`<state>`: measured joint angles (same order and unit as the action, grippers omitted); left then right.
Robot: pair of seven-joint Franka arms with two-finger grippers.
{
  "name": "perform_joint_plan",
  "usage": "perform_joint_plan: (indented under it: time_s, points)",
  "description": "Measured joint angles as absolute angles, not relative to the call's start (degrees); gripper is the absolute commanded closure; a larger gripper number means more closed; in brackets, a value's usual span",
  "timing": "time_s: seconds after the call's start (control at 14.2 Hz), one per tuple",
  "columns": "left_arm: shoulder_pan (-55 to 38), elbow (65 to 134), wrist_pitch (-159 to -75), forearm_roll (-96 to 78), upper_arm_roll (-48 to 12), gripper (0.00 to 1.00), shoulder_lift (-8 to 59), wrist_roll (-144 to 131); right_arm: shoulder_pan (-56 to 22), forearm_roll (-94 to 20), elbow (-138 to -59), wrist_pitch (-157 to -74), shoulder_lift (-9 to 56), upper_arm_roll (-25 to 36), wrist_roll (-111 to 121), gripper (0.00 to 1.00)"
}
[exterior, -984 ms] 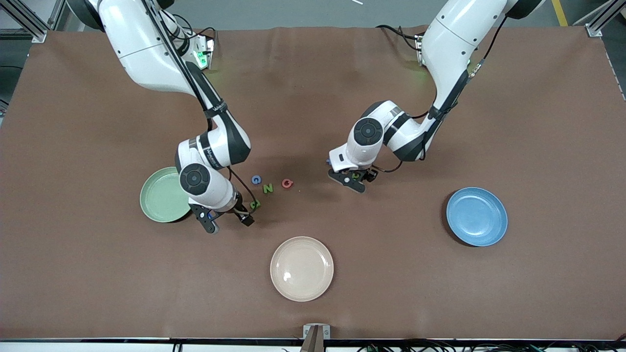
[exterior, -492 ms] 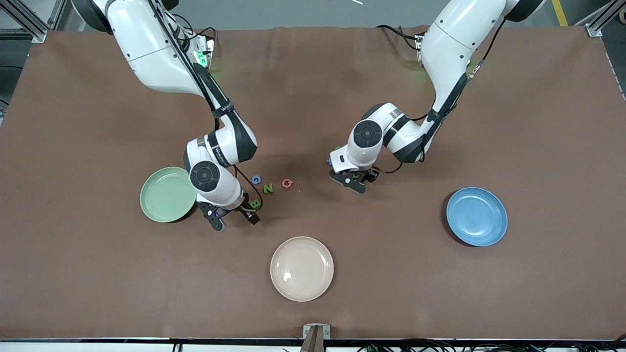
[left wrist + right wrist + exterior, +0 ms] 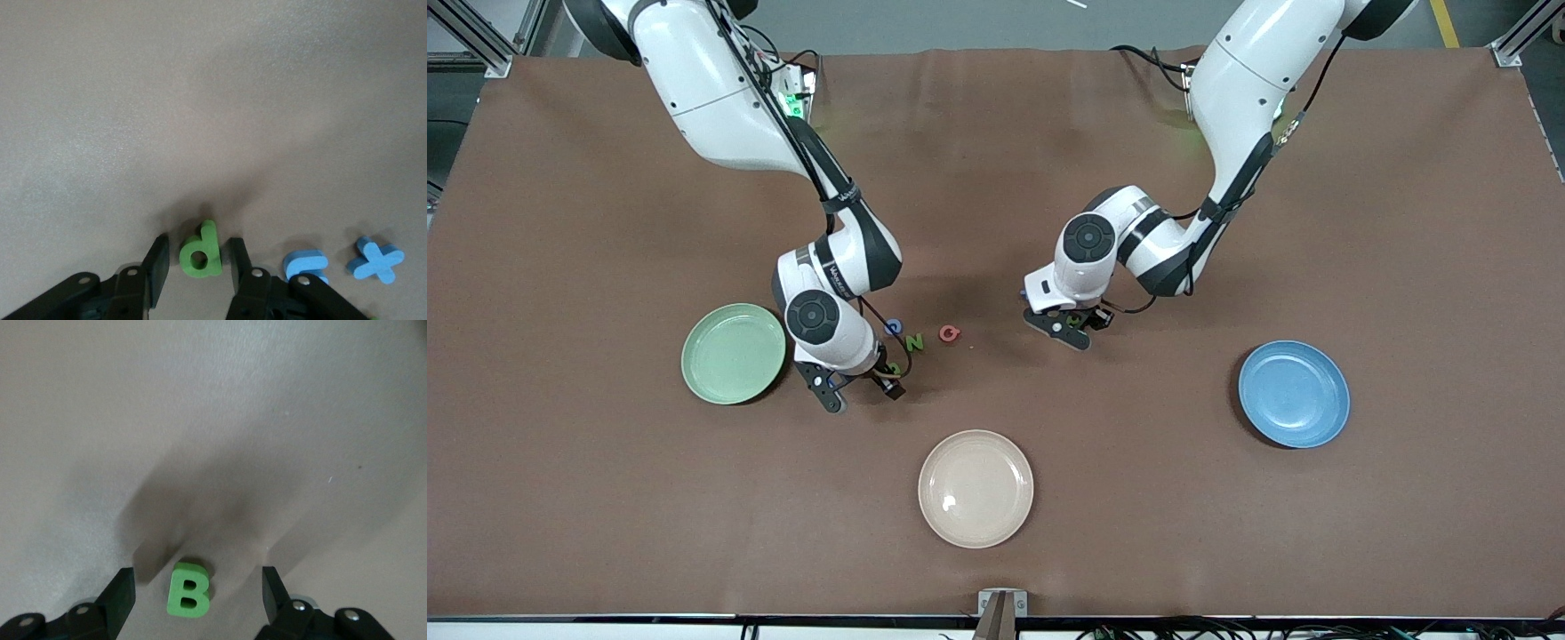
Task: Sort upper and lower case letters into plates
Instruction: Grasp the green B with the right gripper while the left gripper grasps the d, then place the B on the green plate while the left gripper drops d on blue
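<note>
A mint green plate [image 3: 732, 353] and a blue plate [image 3: 1293, 393] lie well apart. Between them, near the green plate, lie a green B [image 3: 188, 589], green N [image 3: 914, 341] and pink letter [image 3: 950, 333].

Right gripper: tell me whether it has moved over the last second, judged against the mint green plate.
Yes. The right gripper has drifted away from the mint green plate toward the left arm's end of the table, and now straddles the green B.

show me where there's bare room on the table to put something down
Bare cloth lies between the cream plate and blue plate, and along the table edges. It is crowded around the letters G and N, under both grippers.
</note>
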<state>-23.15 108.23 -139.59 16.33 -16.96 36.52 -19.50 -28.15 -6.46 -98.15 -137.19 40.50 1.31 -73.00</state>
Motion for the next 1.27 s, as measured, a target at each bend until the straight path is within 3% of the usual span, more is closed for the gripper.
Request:
perform_joint_plan:
  time_s: [0.07,0.21,0.56,0.63,0.84,1.27]
  points:
    - [-23.15,108.18,-139.59,16.34,-16.97,0.71,36.51,-19.50,-28.44,-6.45,-98.15,-137.31,40.67,1.31,-73.07,0.32]
    - [-23.16,108.11,-139.60,16.34,-17.00,0.75,36.50,-19.50,-28.71,-6.44,-98.06,-137.60,40.76,1.32,-73.28,0.43]
    - [-23.19,108.05,-139.59,16.54,-17.07,0.85,36.48,-19.50,-29.14,-6.34,-97.55,-137.58,40.65,1.34,-73.43,0.92]
    - [-23.19,108.05,-139.58,16.54,-17.07,0.85,36.47,-19.50,-29.14,-6.34,-97.54,-137.55,40.66,1.36,-73.45,0.97]
    - [-22.73,107.84,-139.08,17.12,-16.79,0.85,36.03,-19.46,-29.10,-6.34,-97.50,-137.32,40.65,1.63,-73.39,0.99]
    - [-18.67,107.15,-126.51,17.56,-16.64,0.85,27.11,-12.87,-23.96,-5.68,-96.96,-128.49,37.93,2.92,-63.17,0.99]
